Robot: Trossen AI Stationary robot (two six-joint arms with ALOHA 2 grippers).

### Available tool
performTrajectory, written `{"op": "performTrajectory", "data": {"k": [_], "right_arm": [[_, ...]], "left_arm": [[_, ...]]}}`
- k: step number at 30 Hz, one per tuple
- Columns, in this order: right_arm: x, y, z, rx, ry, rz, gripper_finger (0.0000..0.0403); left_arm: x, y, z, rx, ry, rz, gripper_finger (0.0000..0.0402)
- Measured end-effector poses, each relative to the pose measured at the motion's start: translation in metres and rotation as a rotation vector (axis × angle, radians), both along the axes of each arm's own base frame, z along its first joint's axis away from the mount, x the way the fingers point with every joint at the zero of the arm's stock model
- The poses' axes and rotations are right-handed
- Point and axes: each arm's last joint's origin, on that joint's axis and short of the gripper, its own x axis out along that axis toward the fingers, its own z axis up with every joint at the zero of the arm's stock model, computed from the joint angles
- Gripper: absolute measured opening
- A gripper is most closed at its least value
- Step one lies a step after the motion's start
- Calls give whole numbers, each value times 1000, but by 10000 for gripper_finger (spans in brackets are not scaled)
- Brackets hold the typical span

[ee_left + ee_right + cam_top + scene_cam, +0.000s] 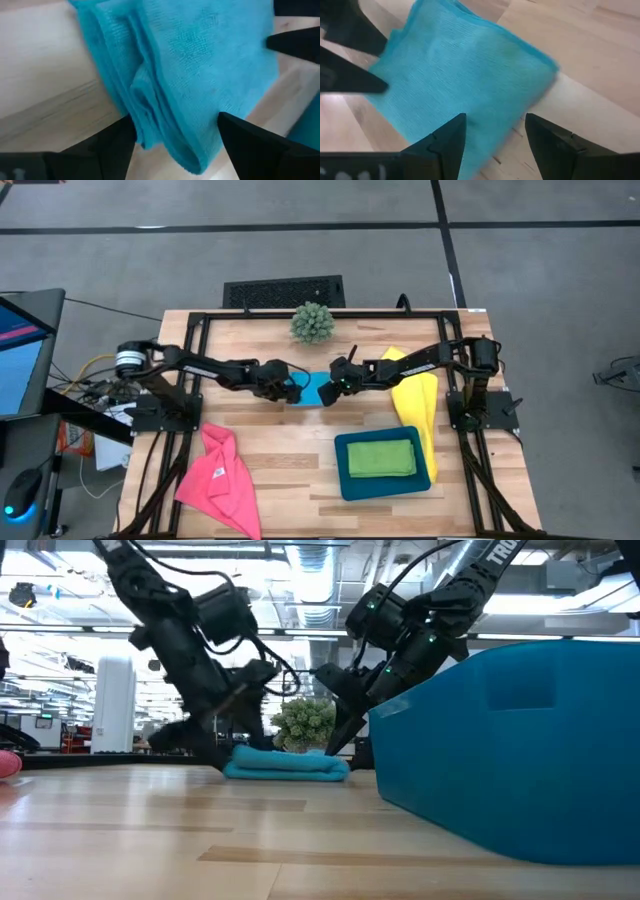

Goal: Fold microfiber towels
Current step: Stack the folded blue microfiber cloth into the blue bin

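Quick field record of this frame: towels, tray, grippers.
blue towel: folded, flat on table centre, between both grippers
green towel: folded, in tray
yellow towel: unfolded, right side, beside tray
pink towel: unfolded, front left
left gripper: open, fingers either side of blue towel's edge
right gripper: open, over blue towel's other side
plant: back centre

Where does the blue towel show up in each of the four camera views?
High view: blue towel at table centre, between both grippers.
Low view: folded flat on the wood, left of the teal tray.
Left wrist view: fills the middle.
Right wrist view: fills the centre.
Shared landmark: spiky green plant, behind the towel.
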Motion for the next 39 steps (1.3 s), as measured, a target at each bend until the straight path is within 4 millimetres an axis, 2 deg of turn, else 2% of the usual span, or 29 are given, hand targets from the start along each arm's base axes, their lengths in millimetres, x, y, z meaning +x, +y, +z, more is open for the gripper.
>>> {"op": "performTrajectory", "data": {"k": [7, 11, 14, 20, 23, 26, 32, 35, 39], "right_arm": [[0, 0, 0, -15, 5, 20, 230], [-1, 0, -1, -17, 18, 25, 230], [-3, 1, 0, -17, 40, 43, 230], [-25, 6, 32, -58, 128, 95, 223], [-41, 13, 57, -104, 161, 108, 214], [-63, 25, 84, -150, 188, 137, 205], [-125, 49, 142, -234, 171, 107, 187], [-156, 56, 165, -263, 98, 61, 181], [-187, 58, 190, -260, -43, 39, 175]], "left_arm": [[17, 3, -20, -34, -67, -5, 262], [20, 4, -26, -34, -84, 5, 214], [21, 6, -27, -29, -97, 9, 158], [21, 7, -27, -8, -109, -5, 22], [23, 7, -22, -12, -158, -17, 16], [25, 7, -5, -19, -251, -1, 15], [19, -2, 44, -19, -428, 58, 8], [15, -16, 68, -14, -520, 96, 8], [15, -42, 87, -10, -590, 150, 5]]}}
